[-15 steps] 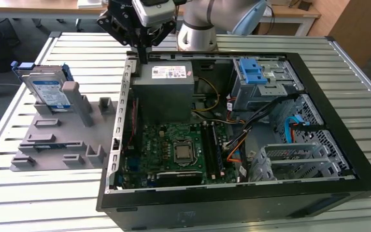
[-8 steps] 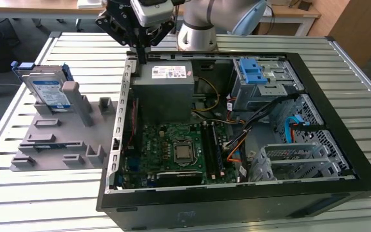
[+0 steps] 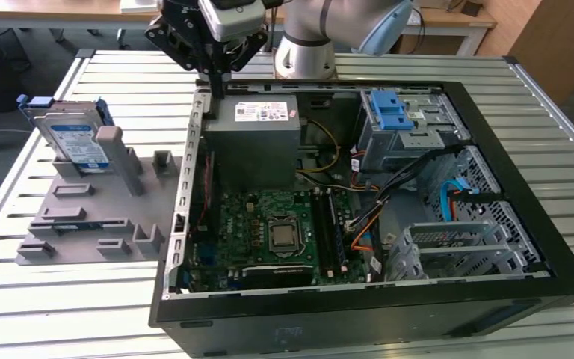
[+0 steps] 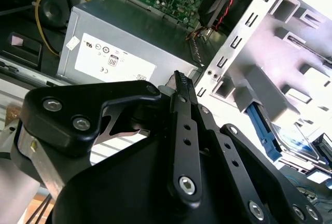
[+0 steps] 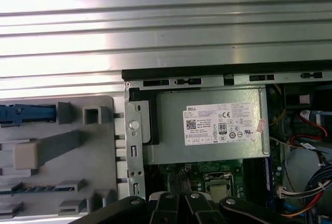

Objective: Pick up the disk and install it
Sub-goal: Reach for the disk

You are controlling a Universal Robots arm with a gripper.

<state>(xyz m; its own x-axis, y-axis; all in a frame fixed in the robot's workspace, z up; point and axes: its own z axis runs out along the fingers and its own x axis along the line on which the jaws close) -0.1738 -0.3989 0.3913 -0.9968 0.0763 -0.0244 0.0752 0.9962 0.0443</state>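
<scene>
one silver disk [image 3: 74, 140], blue-framed, white-and-blue label, propped on grey fixture [image 3: 90, 218]

Robotics lab or workshop: an opened computer case [image 3: 367, 314] sits beneath the gripper [image 3: 215, 91] on a slatted aluminium workbench [image 3: 68, 303], desks [image 3: 442, 16] beyond.

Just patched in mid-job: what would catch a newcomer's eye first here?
The big open black computer case with its green motherboard dominates the exterior view's centre. The black gripper, shut and empty, hangs over the case's rim by the grey power supply box. The silver, blue-framed disk stands in a grey fixture at the exterior view's left.
</scene>
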